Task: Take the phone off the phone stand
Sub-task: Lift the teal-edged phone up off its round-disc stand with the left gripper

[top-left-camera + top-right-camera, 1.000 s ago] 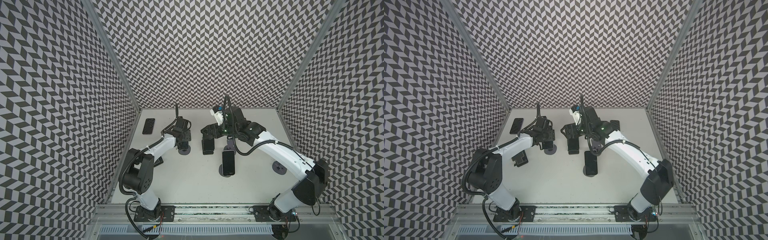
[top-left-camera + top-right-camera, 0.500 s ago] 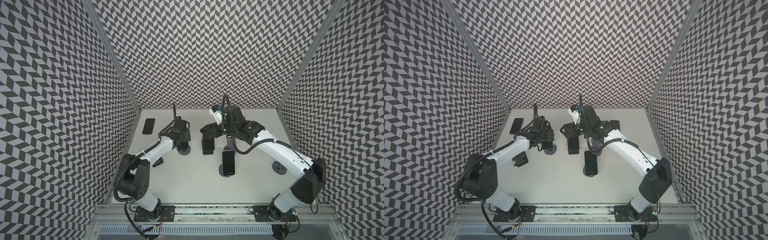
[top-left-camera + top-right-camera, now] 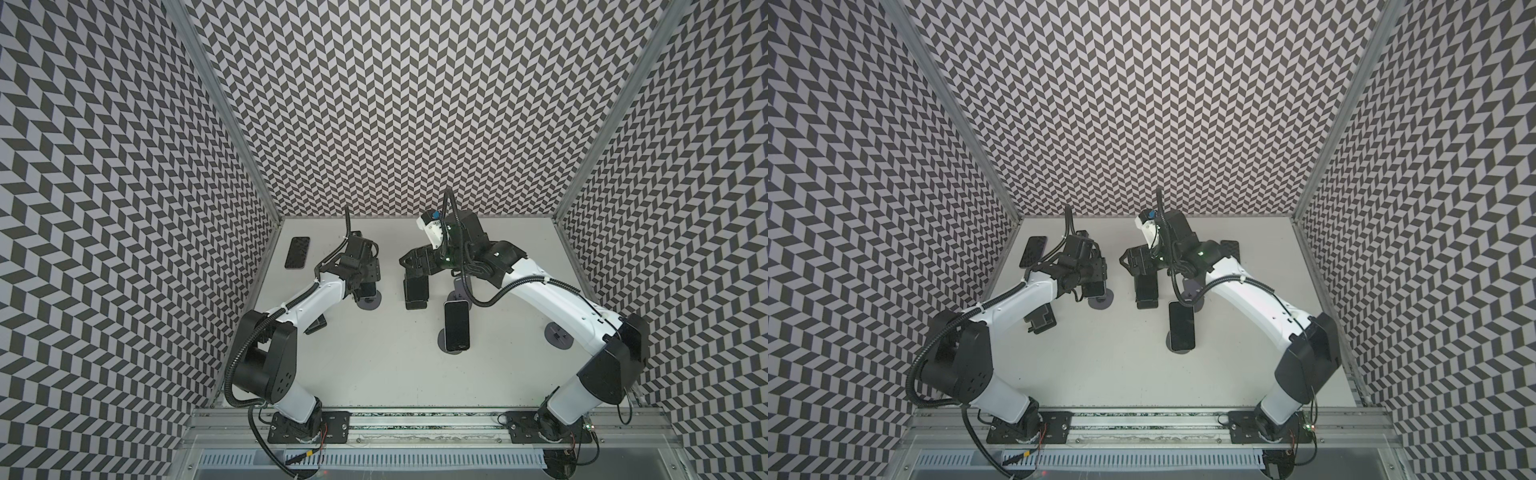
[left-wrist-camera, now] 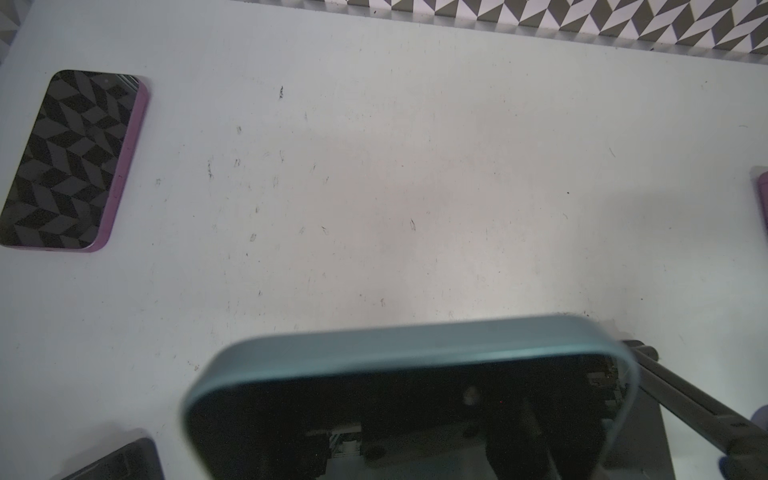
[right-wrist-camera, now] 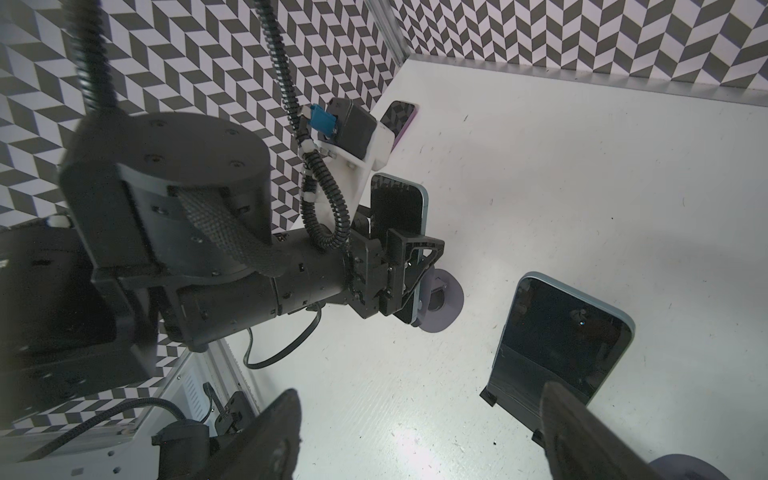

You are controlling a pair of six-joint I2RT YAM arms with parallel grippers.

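Observation:
A teal-edged phone (image 5: 401, 208) stands upright on a grey round-based phone stand (image 5: 446, 301) left of the table's middle. My left gripper (image 5: 409, 270) is shut on its lower half. In both top views that gripper (image 3: 365, 284) (image 3: 1094, 282) covers part of the phone, and its lower end shows over the stand's base (image 3: 370, 303). In the left wrist view the phone's top edge (image 4: 407, 345) fills the lower part and the fingers are hidden. My right gripper (image 5: 419, 440) (image 3: 415, 266) hangs open and empty beside a second phone on a black stand (image 5: 557, 336).
A purple phone (image 3: 297, 252) (image 4: 70, 162) lies flat at the back left. A third phone (image 3: 456, 332) stands on a round stand mid-table. An empty round stand (image 3: 559, 334) sits under the right arm. A black stand (image 3: 316, 324) lies under the left forearm.
The left arm's elbow has shifted a little toward the front, with its gripper still on the phone. The right arm has hardly moved.

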